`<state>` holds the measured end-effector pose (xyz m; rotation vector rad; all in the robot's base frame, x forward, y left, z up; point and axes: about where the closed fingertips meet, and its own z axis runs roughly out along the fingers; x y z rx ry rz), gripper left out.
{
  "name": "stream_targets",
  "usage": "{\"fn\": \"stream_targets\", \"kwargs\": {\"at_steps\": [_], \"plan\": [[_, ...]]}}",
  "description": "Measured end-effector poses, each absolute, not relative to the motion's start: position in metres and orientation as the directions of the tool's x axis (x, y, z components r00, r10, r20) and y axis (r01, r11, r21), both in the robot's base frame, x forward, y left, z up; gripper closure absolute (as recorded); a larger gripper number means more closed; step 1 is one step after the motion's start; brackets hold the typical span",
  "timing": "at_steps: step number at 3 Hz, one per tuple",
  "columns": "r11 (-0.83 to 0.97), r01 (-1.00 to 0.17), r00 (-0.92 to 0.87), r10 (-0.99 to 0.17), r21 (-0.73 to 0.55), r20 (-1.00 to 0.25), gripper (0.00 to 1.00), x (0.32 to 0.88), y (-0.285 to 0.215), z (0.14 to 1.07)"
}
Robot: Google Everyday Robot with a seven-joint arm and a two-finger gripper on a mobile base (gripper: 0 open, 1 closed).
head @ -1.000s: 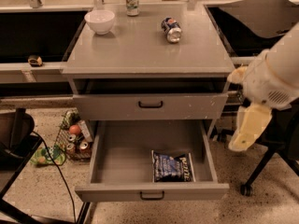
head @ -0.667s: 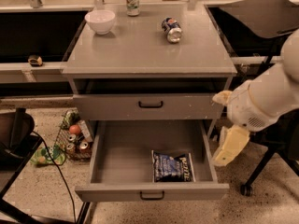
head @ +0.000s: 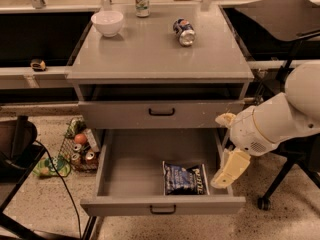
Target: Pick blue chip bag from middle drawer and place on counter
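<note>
Reach step: your gripper (head: 222, 151) hangs spread at the right edge of the middle drawer (head: 125, 159). Blue chip bag (head: 184, 178) lies flat near its front-right corner. Next, swing left and descend onto it.

Blue chip bag (head: 184, 178) lying flat, white lettering up, front right in the pulled-out middle drawer (head: 127, 159). Grey counter (head: 150, 54) above. My gripper (head: 227, 171) hangs at the drawer's right wall, near the bag.
</note>
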<state>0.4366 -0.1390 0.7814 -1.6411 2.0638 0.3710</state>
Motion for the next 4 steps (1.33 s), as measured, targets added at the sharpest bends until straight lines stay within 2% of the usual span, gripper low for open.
{"fn": "stream_targets", "kwargs": {"at_steps": [3,4], "plan": [[0.177,-0.982,-0.115,-0.830,-0.063,-0.546,0.00,0.508,-0.121,0.619],[0.150,-0.988,-0.101,-0.785,-0.030,-0.611,0.00,0.521,-0.113,0.576]]}}
